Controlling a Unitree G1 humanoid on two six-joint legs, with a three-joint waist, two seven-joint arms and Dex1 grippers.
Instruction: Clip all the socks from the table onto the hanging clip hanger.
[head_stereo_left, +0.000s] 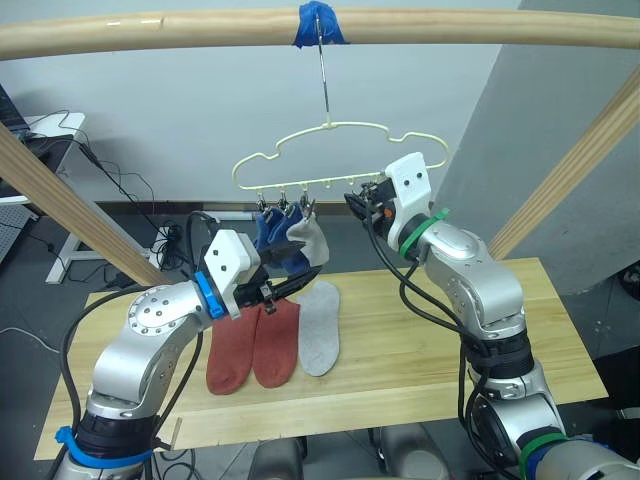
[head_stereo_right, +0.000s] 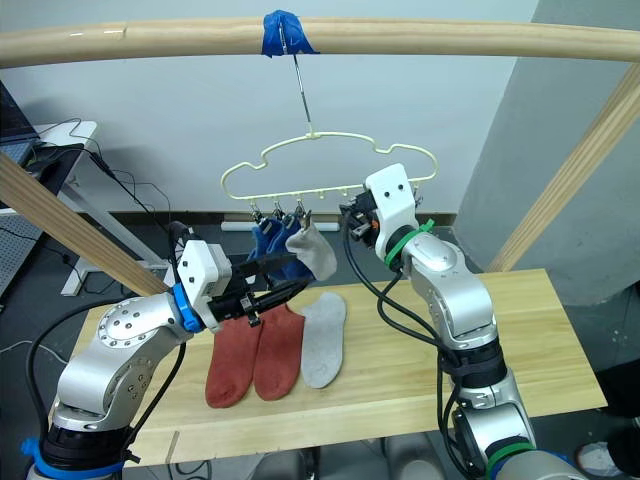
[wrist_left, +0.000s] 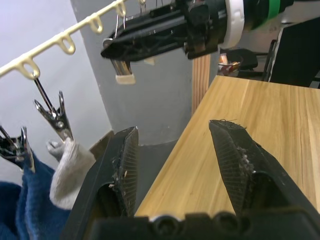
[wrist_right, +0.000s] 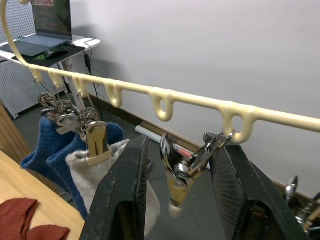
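From the head camera, the pale yellow clip hanger hangs above the table. Two blue socks and a grey sock hang clipped beneath it. Below the hanger, two rust-red socks and a grey sock lie on the table. Left wrist view: the left gripper is partly open and empty below the hanger. Right wrist view: the right gripper straddles a metal clip under the hanger, fingers apart.

No readable text, labels, brand names, numbers or signs appear anywhere. The laptop on a desk in the background shows a lit screen, but nothing on it can be made out. The socks, hanger, wooden pole and tabletop carry no visible writing.
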